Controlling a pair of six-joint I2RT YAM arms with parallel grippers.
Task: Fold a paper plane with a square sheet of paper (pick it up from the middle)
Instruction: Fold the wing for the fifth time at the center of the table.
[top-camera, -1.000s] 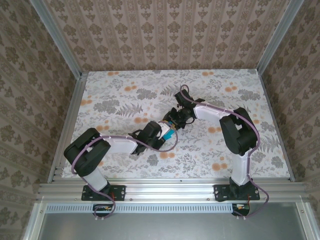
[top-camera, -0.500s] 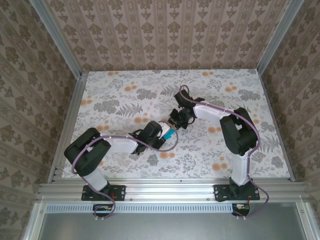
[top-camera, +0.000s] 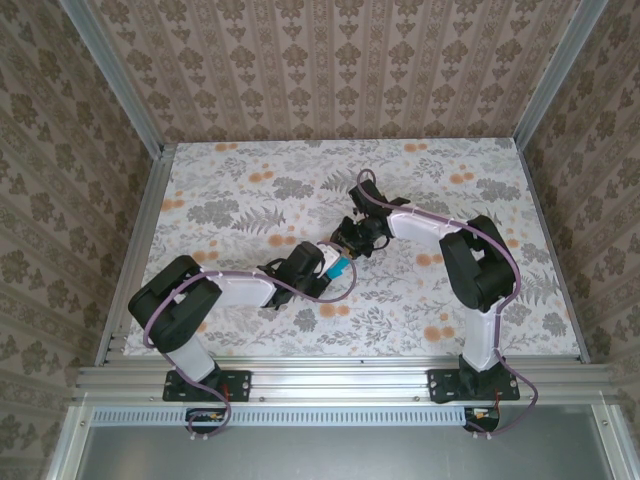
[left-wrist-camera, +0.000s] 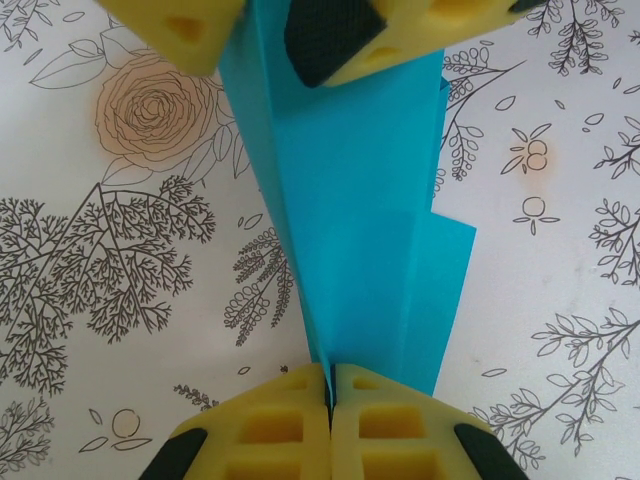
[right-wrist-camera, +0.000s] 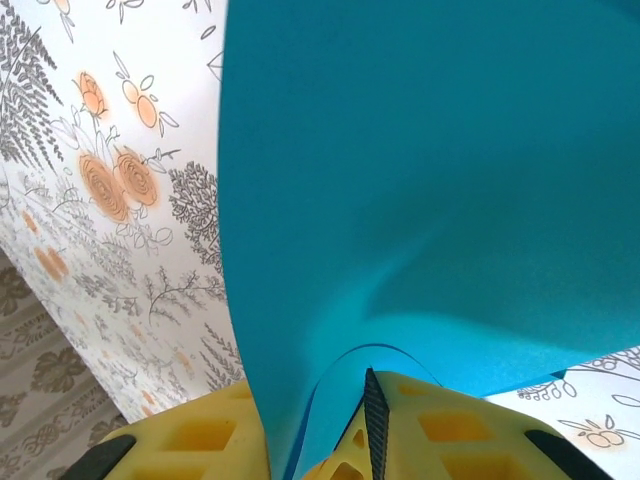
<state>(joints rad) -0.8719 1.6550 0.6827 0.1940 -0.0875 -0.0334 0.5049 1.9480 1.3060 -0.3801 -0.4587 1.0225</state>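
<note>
Surface (top-camera: 250, 200): floral cloth, the work sits near its middle.

Arms: left arm (top-camera: 235, 290) reaches in low from the near left, right arm (top-camera: 440, 228) bends in from the right. Over the last second neither base link shifts. Only the right wrist closes its fingers a touch and turns slightly, and the left arm holds its pose.

Paper (top-camera: 337, 266): a small cyan strip, still caught between the two wrists, in the same spot as a second ago. In the left wrist view the paper (left-wrist-camera: 350, 220) is a narrow, tapering folded shape above the surface, with a looser flap jutting out on one side. In the right wrist view it bows outward in a smooth curve, not pulled flat.

Left pincer (left-wrist-camera: 329, 385): pads pressed together on the narrow end of the paper.

Right pincer (right-wrist-camera: 350, 405): closing on the opposite end, a small curl of paper loose between the pads.

Judgement: a near-static hold. The slight right-wrist turn reads as getting ready to set a crease. The fold looks well along, but the stray flap suggests the dart is not finished.
</note>
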